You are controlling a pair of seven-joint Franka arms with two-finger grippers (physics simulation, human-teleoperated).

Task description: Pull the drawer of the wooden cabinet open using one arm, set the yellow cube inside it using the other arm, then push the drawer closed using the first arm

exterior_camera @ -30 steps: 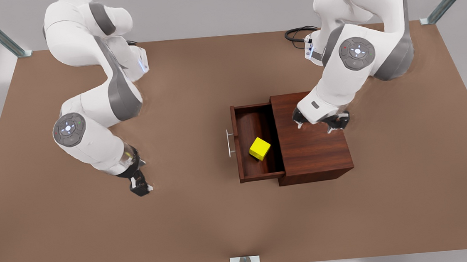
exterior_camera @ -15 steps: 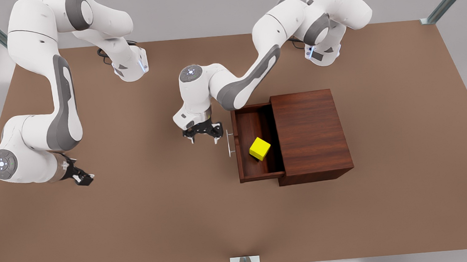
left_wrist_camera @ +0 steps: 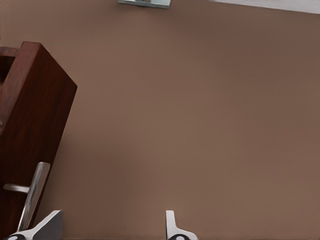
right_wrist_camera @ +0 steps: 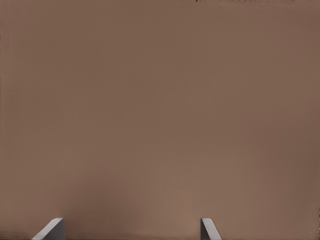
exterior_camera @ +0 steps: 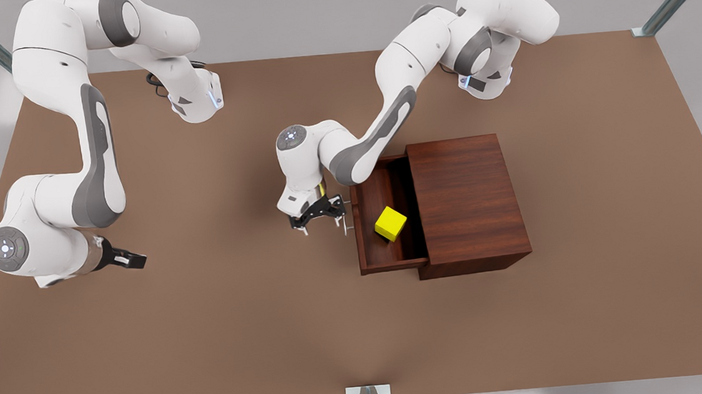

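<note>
No words, numbers, labels or brand marks can be read anywhere; none stand on the arms, the cabinet, the cube or the tabletop.

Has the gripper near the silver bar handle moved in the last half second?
Yes. The left gripper shifted toward the front view's right, closing on the thin silver bar handle of the dark wooden drawer.

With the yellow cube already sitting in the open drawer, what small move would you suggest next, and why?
Probably ease the left gripper onward against the handle and start pushing. The yellow cube lies inside the drawer, which is pulled out of the wooden cabinet. The open right gripper waits aside.
</note>
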